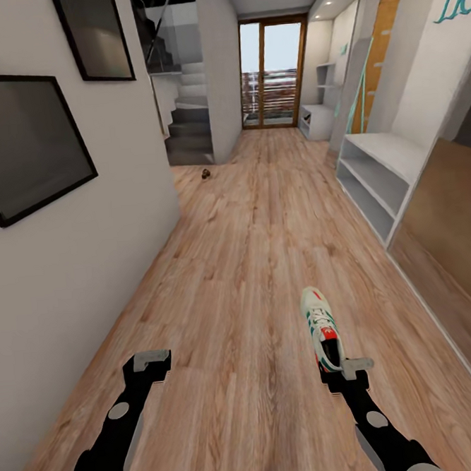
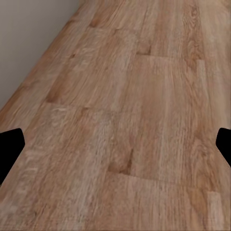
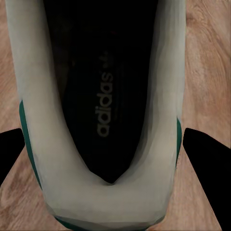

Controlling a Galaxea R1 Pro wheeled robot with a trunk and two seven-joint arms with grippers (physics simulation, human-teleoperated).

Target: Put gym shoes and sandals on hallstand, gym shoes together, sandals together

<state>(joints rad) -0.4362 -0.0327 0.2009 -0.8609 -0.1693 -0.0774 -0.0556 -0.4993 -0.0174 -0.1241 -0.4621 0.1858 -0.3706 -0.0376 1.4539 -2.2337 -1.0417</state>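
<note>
One gym shoe [image 1: 320,326], cream with green stripes and a red tongue patch, points away from me down the corridor floor [image 1: 238,263]. My right gripper [image 1: 343,370] is at its heel. In the right wrist view the heel [image 3: 103,192] fills the gap and both fingers [image 3: 204,163] press its sides. My left gripper [image 1: 152,360] hangs open over bare planks [image 2: 125,120] near the left wall. The white hallstand [image 1: 388,154], with its flat top and two open shelves, stands ahead on the right. The other gym shoe is out of view.
A small dark object [image 1: 206,173] lies far down the floor, too small to identify. The left wall [image 1: 75,262] carries framed pictures. A dark glass-fronted wardrobe [image 1: 452,247] lines the right side, nearer than the hallstand. Stairs [image 1: 188,129] and a glazed door [image 1: 274,73] close the corridor's far end.
</note>
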